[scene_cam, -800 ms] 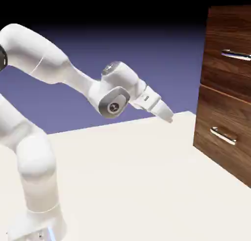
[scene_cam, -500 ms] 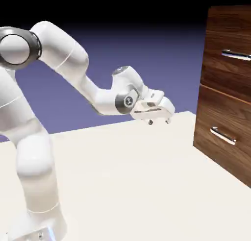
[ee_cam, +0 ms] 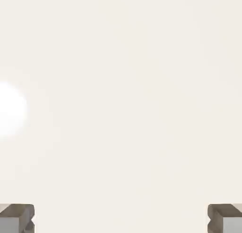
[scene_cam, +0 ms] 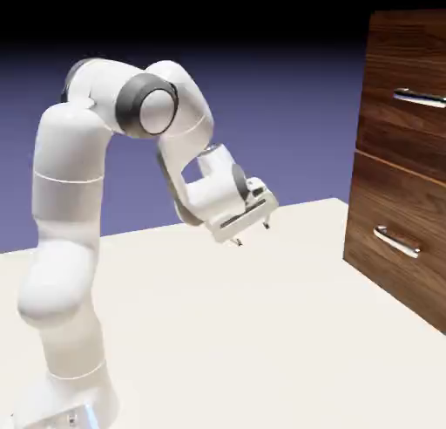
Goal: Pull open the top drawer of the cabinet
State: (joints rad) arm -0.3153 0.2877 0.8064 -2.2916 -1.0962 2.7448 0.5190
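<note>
- The top drawer is shut, at the upper right of the exterior view, in the cabinet.
- Its silver handle lies horizontal and untouched.
- The hand hangs over the table, well apart from the cabinet, fingers spread wide, holding nothing.
</note>
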